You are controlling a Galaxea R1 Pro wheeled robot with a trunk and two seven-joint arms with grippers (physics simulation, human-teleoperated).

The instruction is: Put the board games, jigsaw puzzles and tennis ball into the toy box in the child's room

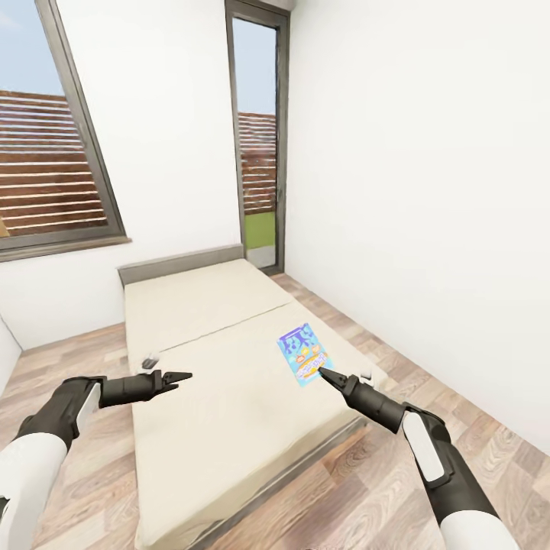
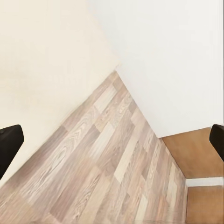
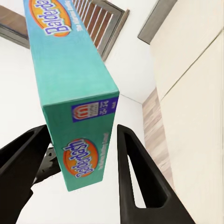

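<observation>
Your right gripper reached over the right side of the bed, its tips at the near end of the one board game in sight, a blue box held up above the mattress's right side. In the right wrist view the box's teal end sat between the two dark fingers, which stood spread to either side of it with a gap showing by one finger. The orange-oval logo on the box read "Balderdash" on the end panel and again along the top face; a small blue-and-red badge beside it was too fine to read. Your left gripper hovered over the bed's left edge, its fingers spread wide and carrying nothing. Wood floor ran open between the bed's right edge and the white wall, and more lay at the near end.
</observation>
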